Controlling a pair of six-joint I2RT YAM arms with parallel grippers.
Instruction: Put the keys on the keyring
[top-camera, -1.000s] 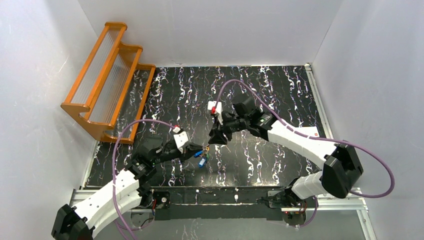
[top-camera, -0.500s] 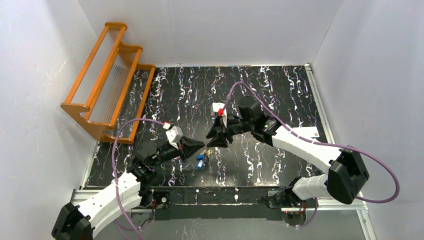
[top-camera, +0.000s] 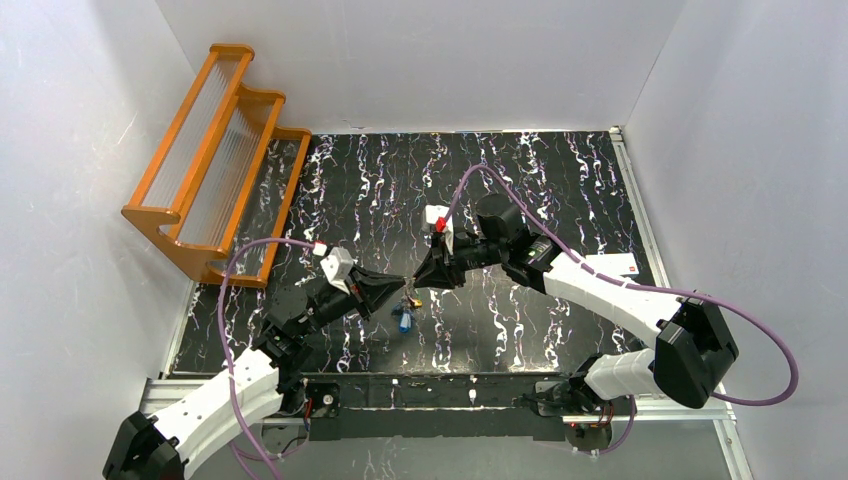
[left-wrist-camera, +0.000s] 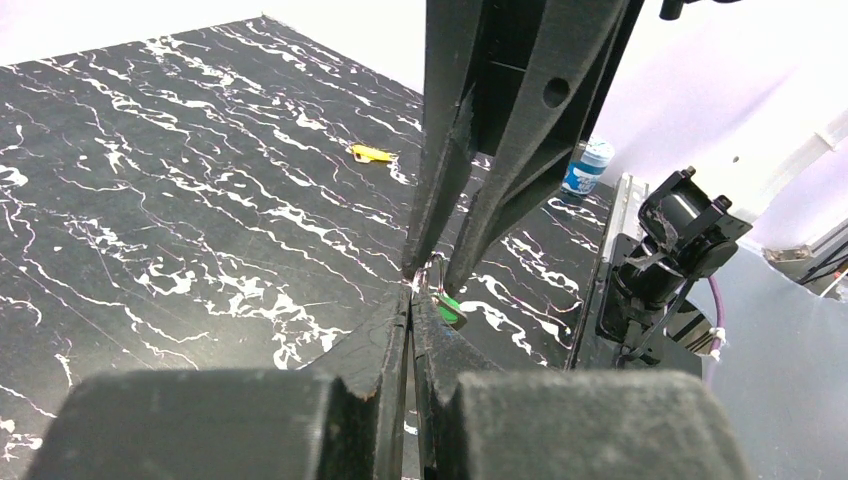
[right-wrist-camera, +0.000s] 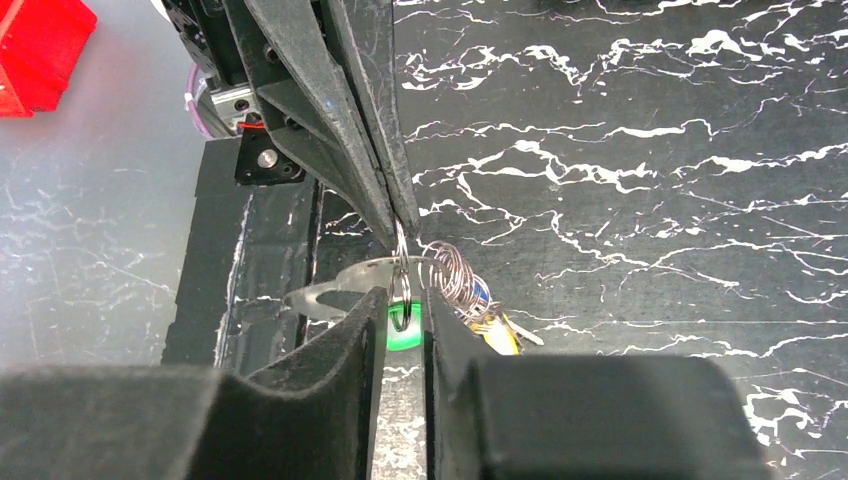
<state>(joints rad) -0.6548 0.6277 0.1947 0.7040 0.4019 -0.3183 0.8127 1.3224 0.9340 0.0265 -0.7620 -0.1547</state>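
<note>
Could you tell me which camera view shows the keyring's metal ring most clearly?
The right wrist view: the metal ring hangs close up, pinched by the left gripper above a green key. The left wrist view shows barely a glint of it behind its own fingers; the top view shows only a tiny speck.

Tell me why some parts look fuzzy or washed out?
Left wrist view: the left hand is soft up close, the far wall glares white. Right wrist view: the right hand blurs, the keyring is sharp. Top view: even, crisp light.
</note>
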